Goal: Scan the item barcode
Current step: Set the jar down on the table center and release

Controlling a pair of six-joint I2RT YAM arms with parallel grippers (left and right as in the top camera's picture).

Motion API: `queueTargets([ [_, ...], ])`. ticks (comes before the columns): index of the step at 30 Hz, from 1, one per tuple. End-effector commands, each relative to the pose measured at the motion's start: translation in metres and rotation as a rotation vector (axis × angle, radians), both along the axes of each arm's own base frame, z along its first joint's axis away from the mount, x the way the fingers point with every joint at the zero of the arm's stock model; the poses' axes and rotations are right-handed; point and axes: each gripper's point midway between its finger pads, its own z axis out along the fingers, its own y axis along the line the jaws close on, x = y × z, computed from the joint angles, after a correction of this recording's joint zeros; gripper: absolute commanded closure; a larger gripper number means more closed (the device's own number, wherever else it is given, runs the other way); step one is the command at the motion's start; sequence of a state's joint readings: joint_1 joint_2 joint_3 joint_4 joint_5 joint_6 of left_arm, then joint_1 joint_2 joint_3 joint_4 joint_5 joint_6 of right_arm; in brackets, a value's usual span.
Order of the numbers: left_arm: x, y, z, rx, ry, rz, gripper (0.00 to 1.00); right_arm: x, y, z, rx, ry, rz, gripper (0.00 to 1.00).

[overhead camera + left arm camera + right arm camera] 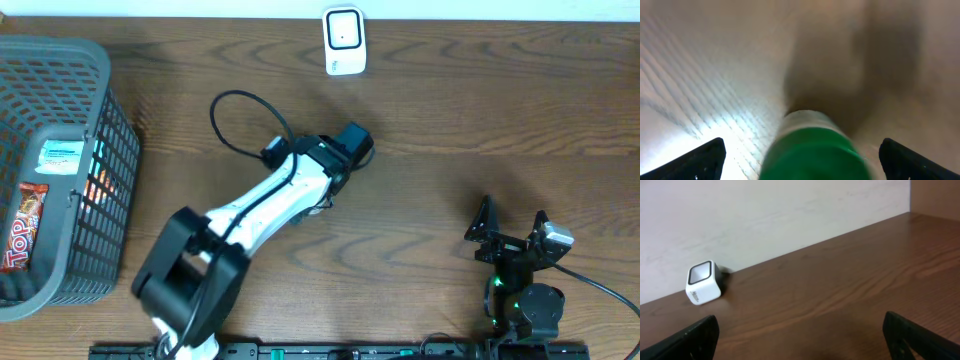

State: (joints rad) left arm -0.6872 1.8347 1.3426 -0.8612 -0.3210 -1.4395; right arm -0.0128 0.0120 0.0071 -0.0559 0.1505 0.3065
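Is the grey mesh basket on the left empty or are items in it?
Not empty. The grey mesh basket holds a red wrapped snack bar and a white packet with blue print.

1. I'm seeing the left arm (270, 205) stretching over the middle of the table (450, 110).
2. I'm watching the right gripper (513, 210) resting lower right, fingers spread.
3. I'm noting the white scanner (344, 40) standing far centre, the grey basket (60, 60) sitting left.
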Motion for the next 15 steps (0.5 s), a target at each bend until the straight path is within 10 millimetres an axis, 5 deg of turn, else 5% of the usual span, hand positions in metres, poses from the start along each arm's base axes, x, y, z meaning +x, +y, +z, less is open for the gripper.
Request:
queueTargets([
  [1,0.025,0.0,0.093,0.002,-0.22,-0.169,0.02,0.0,0.0,-0.001,0.003,0.0,-0.001,0.01],
  [4,0.038,-0.009,0.178,0.0,-0.44,-0.412,0.02,0.0,0.0,-0.001,0.003,0.0,0.0,0.01],
  [6,0.036,0.008,0.237,0.068,-0.576,-0.511,0.02,0.0,0.0,-0.001,0.003,0.0,-0.001,0.01],
  [10,0.021,0.118,0.305,0.244,-0.681,-0.282,0.02,0.0,0.0,-0.001,0.003,0.0,-0.001,0.01],
  [12,0.009,0.179,0.317,0.274,-0.681,-0.14,0.01,0.0,0.0,-0.001,0.003,0.0,-0.001,0.01],
  [15,-0.001,0.24,0.316,0.252,-0.65,-0.059,0.01,0.0,0.0,-0.001,0.003,0.0,-0.001,0.01],
])
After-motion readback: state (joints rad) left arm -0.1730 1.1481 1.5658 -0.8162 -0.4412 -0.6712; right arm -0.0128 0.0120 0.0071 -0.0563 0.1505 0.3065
